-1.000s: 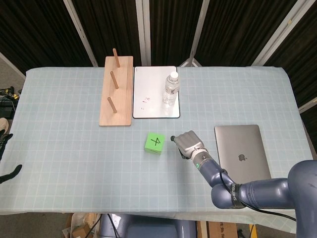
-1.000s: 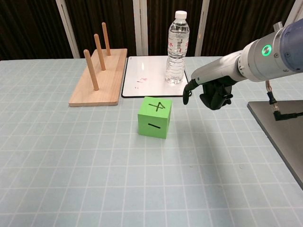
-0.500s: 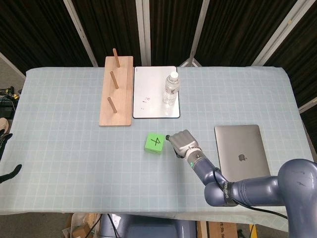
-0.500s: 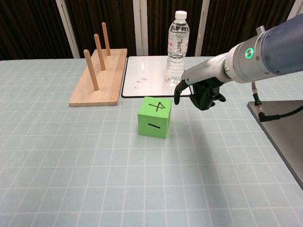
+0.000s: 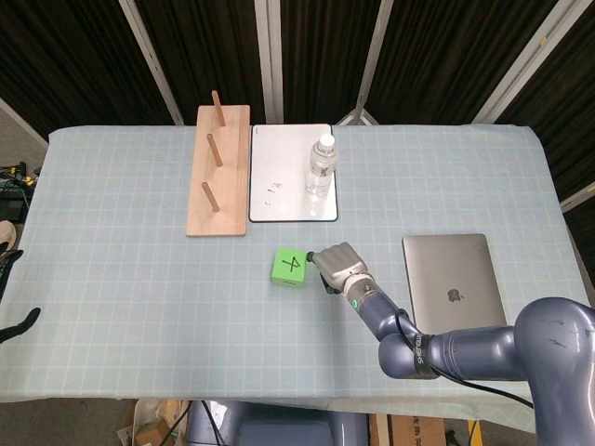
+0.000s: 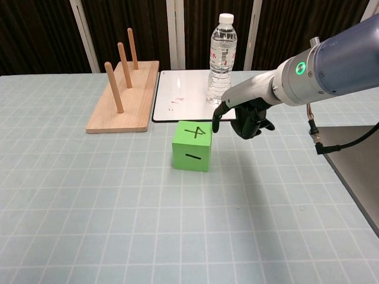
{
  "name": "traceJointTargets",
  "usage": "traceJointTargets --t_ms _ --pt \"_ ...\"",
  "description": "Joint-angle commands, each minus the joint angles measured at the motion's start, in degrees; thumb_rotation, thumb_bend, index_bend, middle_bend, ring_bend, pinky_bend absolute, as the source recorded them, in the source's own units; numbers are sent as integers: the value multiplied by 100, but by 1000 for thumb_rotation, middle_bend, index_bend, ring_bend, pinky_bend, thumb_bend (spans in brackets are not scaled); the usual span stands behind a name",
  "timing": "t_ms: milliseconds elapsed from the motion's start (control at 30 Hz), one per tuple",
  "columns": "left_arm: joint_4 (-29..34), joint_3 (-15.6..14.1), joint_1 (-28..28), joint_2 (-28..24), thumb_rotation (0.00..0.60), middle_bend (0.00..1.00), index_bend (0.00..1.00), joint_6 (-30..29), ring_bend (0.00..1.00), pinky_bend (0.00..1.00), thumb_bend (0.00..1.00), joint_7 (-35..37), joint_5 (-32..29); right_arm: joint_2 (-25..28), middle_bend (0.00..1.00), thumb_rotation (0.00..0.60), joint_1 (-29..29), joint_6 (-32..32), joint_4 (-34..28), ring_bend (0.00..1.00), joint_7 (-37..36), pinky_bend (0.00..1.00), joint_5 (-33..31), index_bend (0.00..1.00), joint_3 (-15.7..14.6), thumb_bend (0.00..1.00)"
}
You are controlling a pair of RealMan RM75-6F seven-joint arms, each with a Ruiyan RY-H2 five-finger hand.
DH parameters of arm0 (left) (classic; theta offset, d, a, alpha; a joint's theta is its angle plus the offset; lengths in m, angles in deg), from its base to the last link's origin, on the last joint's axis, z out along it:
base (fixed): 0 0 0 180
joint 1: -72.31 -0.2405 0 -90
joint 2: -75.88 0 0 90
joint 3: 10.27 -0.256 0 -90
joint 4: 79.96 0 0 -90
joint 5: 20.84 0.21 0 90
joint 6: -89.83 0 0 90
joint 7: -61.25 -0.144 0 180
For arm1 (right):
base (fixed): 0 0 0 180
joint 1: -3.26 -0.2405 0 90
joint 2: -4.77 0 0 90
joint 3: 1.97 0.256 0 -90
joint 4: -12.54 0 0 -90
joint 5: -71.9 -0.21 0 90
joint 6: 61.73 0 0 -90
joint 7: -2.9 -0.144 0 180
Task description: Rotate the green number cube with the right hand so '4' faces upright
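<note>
While my right hand hangs just beside the green number cube, I can see its fingers curled in toward the palm with nothing inside them, one fingertip poking out toward the cube's upper right edge. From the chest view that tip looks right at the edge; from the head view the hand sits close against the cube's right side, and I cannot tell whether they actually touch.

The cube rests flat on the checked tablecloth, about mid-table, in front of the whiteboard. A handwritten "4" is on its top face, and a short dash mark is on the face toward the chest camera.

Behind the cube, a clear water bottle stands upright at the right side of the whiteboard. Left of the board lies a wooden peg board with three upright pegs in a row. Off to my right, a closed silver laptop lies flat, well apart from the cube.

My left hand only shows as a dark shape at the far left edge of the head view, and I cannot tell how its fingers lie.
</note>
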Motion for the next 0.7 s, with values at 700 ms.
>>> traceJointTargets --t_ms 700 --pt "-2 13 9 10 600 0 116 17 0 0 307 -17 -29 -555 838 600 -54 -556 1060 812 -471 669 88 220 260 874"
